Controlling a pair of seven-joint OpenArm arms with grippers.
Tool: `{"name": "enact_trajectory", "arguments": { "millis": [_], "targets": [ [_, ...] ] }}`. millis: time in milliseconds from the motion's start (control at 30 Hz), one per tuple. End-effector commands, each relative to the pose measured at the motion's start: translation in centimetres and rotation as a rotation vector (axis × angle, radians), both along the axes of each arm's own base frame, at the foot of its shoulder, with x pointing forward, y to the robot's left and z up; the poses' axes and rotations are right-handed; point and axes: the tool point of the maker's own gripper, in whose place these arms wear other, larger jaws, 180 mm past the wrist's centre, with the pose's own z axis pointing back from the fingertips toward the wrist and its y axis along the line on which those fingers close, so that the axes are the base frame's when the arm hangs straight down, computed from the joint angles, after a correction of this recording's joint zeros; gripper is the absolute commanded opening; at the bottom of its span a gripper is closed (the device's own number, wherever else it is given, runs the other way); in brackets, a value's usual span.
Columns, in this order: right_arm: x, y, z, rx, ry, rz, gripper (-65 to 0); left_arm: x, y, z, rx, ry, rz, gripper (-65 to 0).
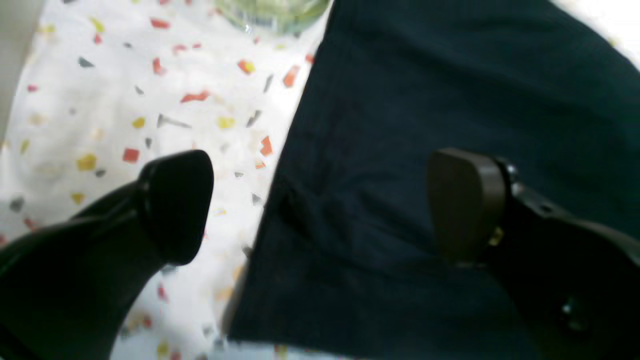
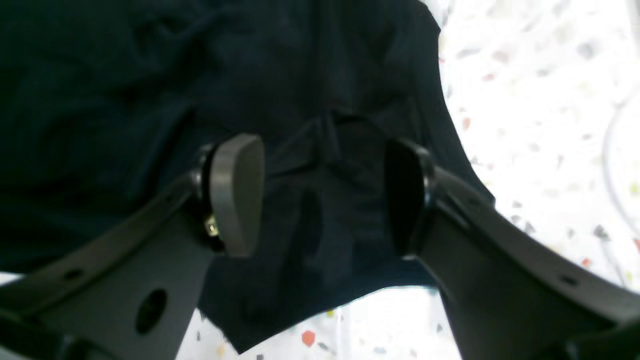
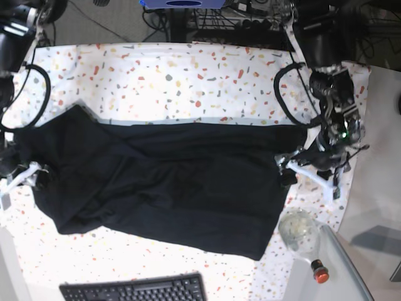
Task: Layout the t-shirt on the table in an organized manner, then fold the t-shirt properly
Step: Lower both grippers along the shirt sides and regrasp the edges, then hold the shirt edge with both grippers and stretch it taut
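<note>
On the table (image 3: 188, 81), t-shirt (image 3: 169, 182) spread between both arms, left claw (image 1: 320, 205) wide astride its edge, right claw (image 2: 325, 195) parted over cloth.

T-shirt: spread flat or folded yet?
Spread, not folded: the black t-shirt lies open across the speckled table, still wrinkled, one sleeve sticking out at the base view's left.

Black keyboard (image 3: 135, 290), clear bottle
</note>
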Motion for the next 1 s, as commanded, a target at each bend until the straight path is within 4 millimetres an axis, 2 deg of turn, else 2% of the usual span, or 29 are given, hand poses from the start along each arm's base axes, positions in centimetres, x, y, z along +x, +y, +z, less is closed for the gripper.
{"name": "enact_trajectory", "arguments": {
  "millis": [0, 100, 200, 333, 433, 733, 833, 967],
  "targets": [
    [-0.2, -1.0, 1.7, -0.025, -0.051, -0.017, -28.7, -0.7, 0.5, 0.4, -0.009, -0.018, 0.002, -1.3],
    [-2.4, -0.8, 1.4, -0.027, -0.050, -0.043, -28.4, -3.7, 0.7, -1.1, -0.087, 0.008, 0.025, -2.1],
    [-4.5, -0.8, 0.5, -0.026, -0.021, -0.062, -28.2, -6.6, 3.0, -1.7, -0.169, -0.056, 0.153, -2.1],
    [-6.1, -0.7, -0.9, -0.024, 0.026, -0.058, -28.2, -8.3, 4.0, -3.3, -0.230, -0.069, 0.233, -2.1],
    [-6.8, -0.5, -1.5, -0.012, 0.037, -0.068, -28.2, -8.8, 3.9, -5.0, -0.257, -0.033, 0.259, -2.1],
    [-7.4, -1.9, -1.3, -0.014, 0.032, -0.116, -28.4, -7.4, 3.4, -7.1, -0.317, 0.005, 0.291, -9.9],
    [-7.9, -3.4, -1.0, -0.014, 0.023, -0.168, -28.4, -6.7, 1.6, -7.8, -0.332, 0.028, 0.247, -14.0],
    [-8.1, -5.7, -2.3, 0.043, 0.039, -0.269, -28.2, -6.7, 0.1, -8.3, -0.337, 0.052, 0.206, -23.0]
  ]
}}
